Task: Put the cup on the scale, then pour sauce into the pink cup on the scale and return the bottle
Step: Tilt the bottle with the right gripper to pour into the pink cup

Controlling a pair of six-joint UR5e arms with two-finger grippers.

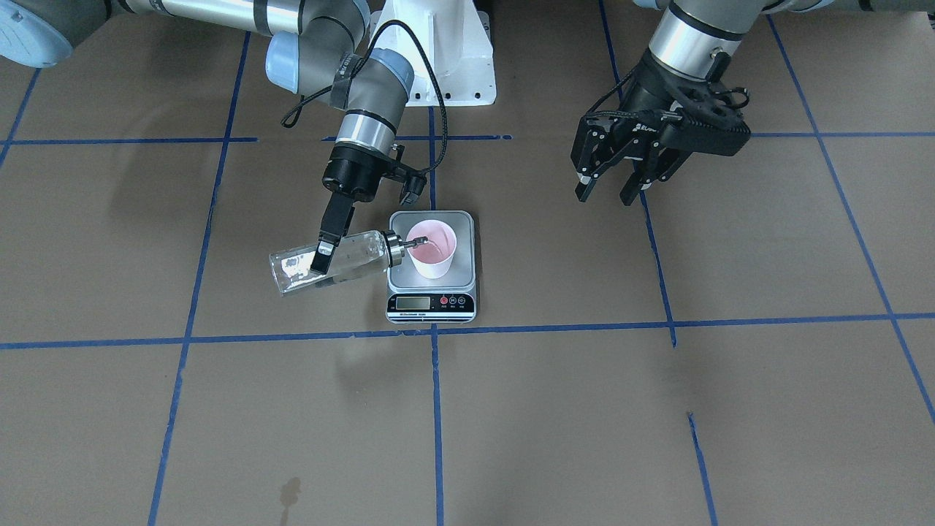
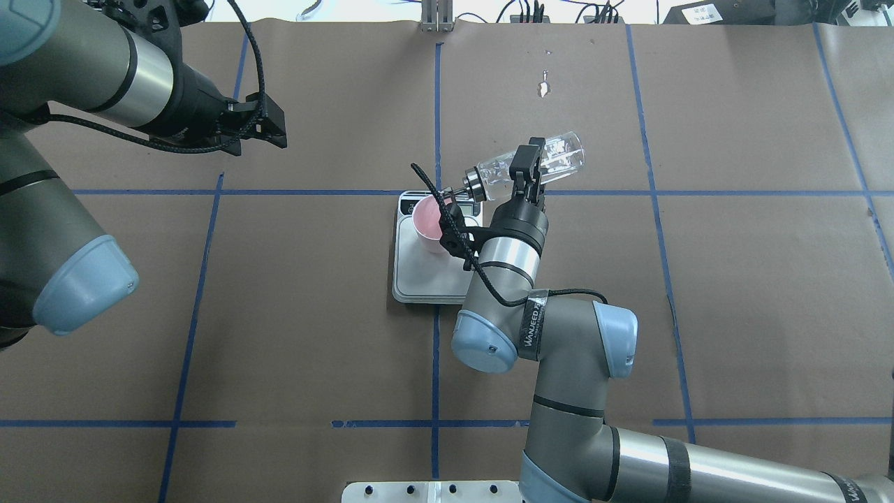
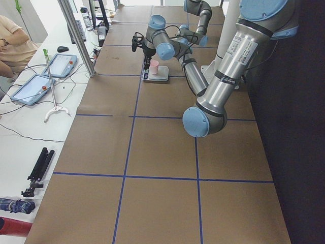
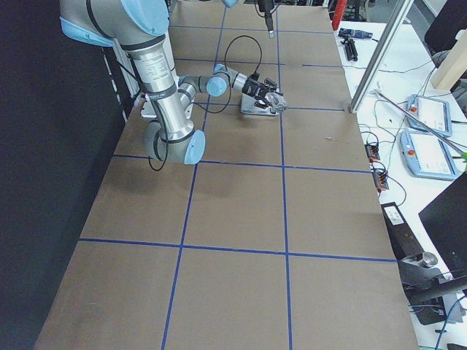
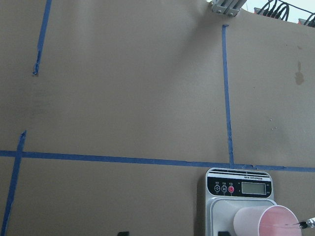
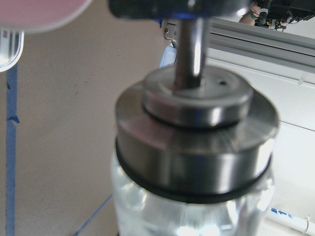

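The pink cup (image 1: 432,249) stands upright on the silver scale (image 1: 431,303), towards the platform's front edge near the display. My right gripper (image 1: 322,257) is shut on the clear glass bottle (image 1: 332,261), which is tipped nearly level, its metal spout (image 1: 403,243) over the cup's rim. From overhead the bottle (image 2: 552,157) slopes down to the cup (image 2: 427,222). The clear sauce (image 6: 187,216) shows faintly through the glass under the cap (image 6: 197,132). My left gripper (image 1: 608,194) hangs open and holds nothing, well to the side of the scale (image 5: 239,189).
Brown paper with a blue tape grid covers the table (image 1: 657,409). The white robot base (image 1: 445,58) sits behind the scale. A side bench holds teach pendants (image 3: 35,86) and a person's arm (image 3: 12,35). A dark stain (image 1: 291,491) marks the paper.
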